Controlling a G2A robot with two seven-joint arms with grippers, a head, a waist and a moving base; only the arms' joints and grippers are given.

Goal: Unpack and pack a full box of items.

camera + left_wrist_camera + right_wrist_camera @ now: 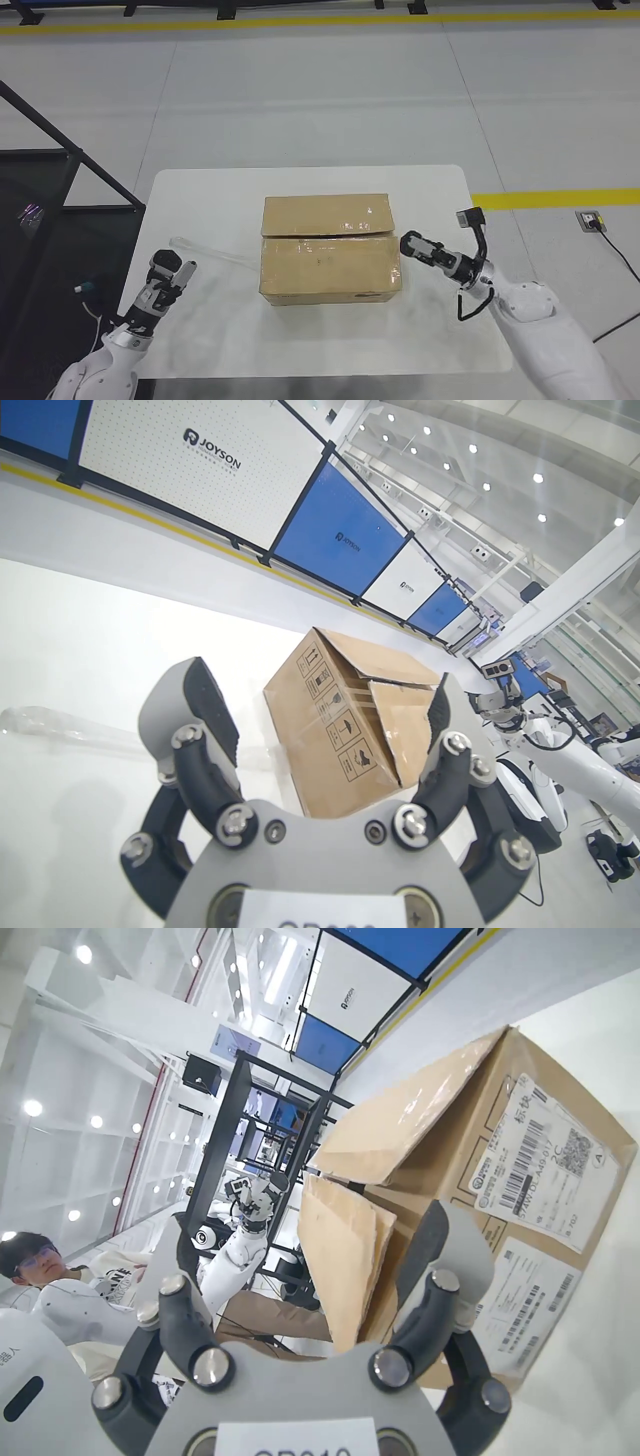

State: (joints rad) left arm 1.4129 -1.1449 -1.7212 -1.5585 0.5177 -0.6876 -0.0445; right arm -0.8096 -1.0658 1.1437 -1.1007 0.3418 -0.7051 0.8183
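Observation:
A brown cardboard box (328, 248) stands in the middle of the white table (300, 340), its top flaps folded down but slightly lifted at the ends. My left gripper (170, 272) hovers over the table's left part, well apart from the box (345, 725); it is open (322, 672) and holds nothing. My right gripper (410, 245) is at the box's right end, open (305, 1228), with the raised edge of a top flap (340, 1268) standing between its fingers. The box's labelled end wall (525, 1168) lies just beside the far finger (440, 1238).
A strip of clear plastic (212, 252) lies on the table between my left gripper and the box (60, 725). A black metal frame (50, 190) stands off the table's left side. Bare table surface lies in front of the box.

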